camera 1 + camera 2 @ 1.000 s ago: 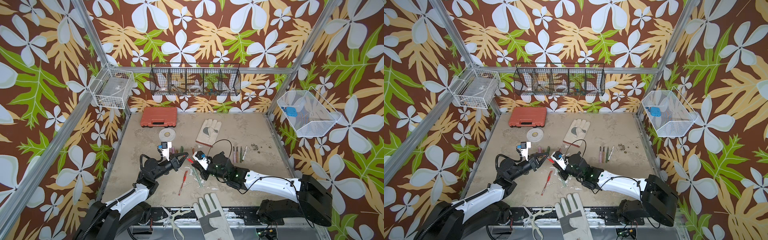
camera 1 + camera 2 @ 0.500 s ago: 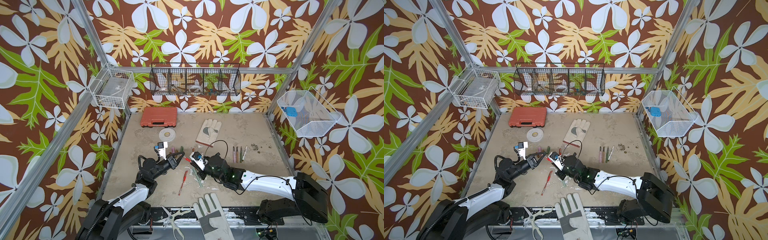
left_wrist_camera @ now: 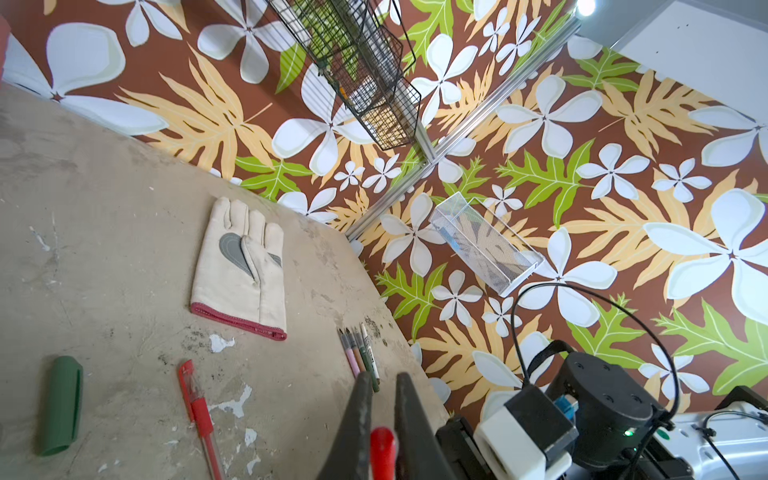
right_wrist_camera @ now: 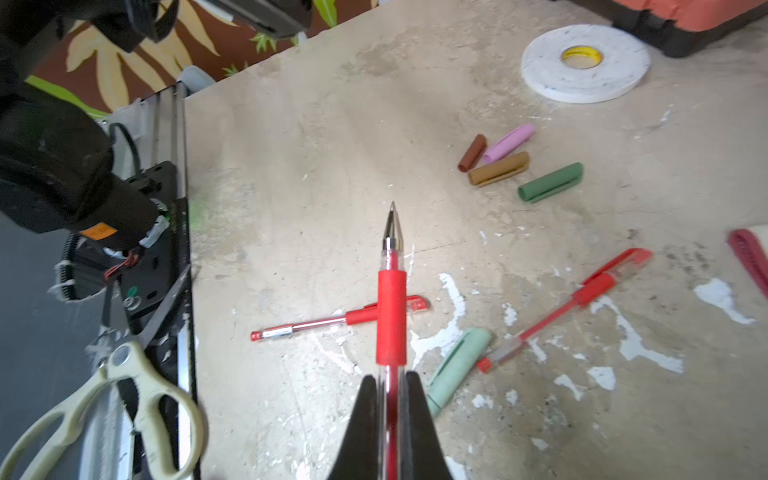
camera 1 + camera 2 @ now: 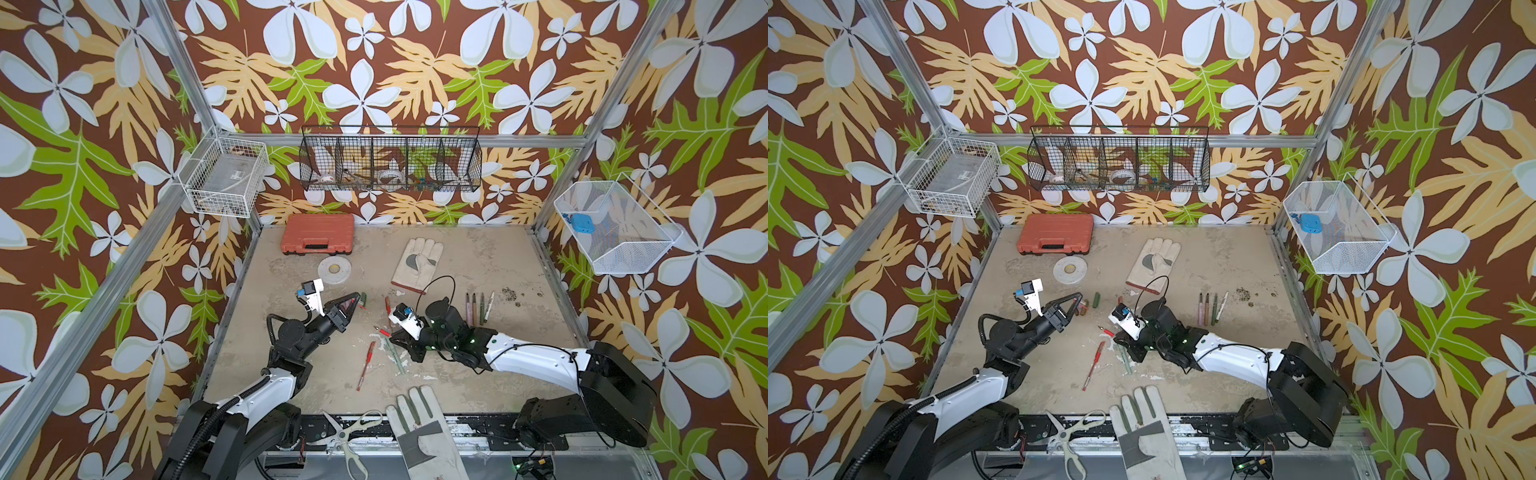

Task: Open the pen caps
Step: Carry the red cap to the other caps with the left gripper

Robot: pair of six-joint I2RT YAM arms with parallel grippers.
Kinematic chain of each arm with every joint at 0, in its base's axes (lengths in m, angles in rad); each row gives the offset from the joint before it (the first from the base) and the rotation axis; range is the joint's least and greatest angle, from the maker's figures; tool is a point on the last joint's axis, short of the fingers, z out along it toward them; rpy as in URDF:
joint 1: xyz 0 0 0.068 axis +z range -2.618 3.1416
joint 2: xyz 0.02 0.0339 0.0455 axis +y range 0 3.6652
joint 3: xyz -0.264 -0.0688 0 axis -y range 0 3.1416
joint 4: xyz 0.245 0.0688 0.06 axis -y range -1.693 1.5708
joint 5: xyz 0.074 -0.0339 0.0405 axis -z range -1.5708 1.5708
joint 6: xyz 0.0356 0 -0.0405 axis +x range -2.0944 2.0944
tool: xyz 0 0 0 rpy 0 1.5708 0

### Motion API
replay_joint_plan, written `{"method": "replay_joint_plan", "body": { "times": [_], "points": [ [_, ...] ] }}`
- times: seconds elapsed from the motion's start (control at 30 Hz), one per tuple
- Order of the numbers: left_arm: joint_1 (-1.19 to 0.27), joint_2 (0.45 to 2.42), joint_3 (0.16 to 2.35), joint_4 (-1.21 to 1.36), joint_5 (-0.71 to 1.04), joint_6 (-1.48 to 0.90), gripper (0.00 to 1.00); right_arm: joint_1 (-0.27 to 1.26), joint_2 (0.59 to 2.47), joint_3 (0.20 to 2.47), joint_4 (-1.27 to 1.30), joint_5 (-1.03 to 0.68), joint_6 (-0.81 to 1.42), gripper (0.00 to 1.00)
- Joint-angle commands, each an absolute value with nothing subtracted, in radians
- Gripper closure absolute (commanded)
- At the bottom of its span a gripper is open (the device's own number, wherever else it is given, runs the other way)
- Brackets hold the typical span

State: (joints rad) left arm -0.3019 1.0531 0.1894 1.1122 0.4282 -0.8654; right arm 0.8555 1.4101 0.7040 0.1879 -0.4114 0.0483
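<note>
Left gripper [image 3: 383, 377] clamped on short red plastic cap [image 3: 383, 446]. Right gripper [image 4: 390, 378] clamped on slim red clear-barrelled pen [image 4: 391, 316], over table [image 5: 478, 257] middle; bare tip points away from jaws, long axis along them. I judge cap drop next: cluster of loose coloured caps [image 4: 498, 162] lies just beside left gripper; left arm nearer.

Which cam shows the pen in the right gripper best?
Right wrist: pen fills the frame, bare tip sharp, right gripper shut on it. Both top views show only a small red sliver. Left wrist view lacks it.
</note>
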Motion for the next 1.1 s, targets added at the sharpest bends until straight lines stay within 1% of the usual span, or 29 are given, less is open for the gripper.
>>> {"method": "replay_joint_plan", "body": {
  "times": [0.0, 0.13, 0.3, 0.4, 0.53, 0.67, 0.87, 1.07],
  "points": [
    [-0.300, 1.038, 0.193, 1.146, 0.411, -0.860, 1.00, 0.840, 1.406, 0.705, 0.190, -0.494, 0.073, 1.00],
    [-0.300, 1.007, 0.203, 1.070, 0.380, -0.831, 1.00, 0.837, 1.376, 0.693, 0.199, -0.457, 0.075, 1.00],
    [-0.301, 0.963, 0.244, 0.869, 0.291, -0.762, 1.00, 0.837, 1.315, 0.666, 0.215, -0.352, 0.086, 1.00],
    [-0.302, 0.941, 0.282, 0.714, 0.204, -0.720, 1.00, 0.836, 1.267, 0.643, 0.228, -0.236, 0.097, 1.00],
    [-0.305, 0.936, 0.320, 0.540, 0.046, -0.703, 1.00, 0.836, 1.207, 0.618, 0.227, -0.056, 0.115, 1.00],
    [-0.303, 1.005, 0.382, 0.394, -0.076, -0.730, 1.00, 0.836, 1.188, 0.614, 0.214, 0.059, 0.136, 1.00],
    [-0.303, 1.159, 0.448, 0.292, -0.148, -0.756, 1.00, 0.836, 1.207, 0.624, 0.197, 0.130, 0.158, 1.00],
    [-0.298, 1.218, 0.475, 0.235, -0.218, -0.759, 1.00, 0.832, 1.209, 0.637, 0.172, 0.179, 0.170, 1.00]
  ]
}}
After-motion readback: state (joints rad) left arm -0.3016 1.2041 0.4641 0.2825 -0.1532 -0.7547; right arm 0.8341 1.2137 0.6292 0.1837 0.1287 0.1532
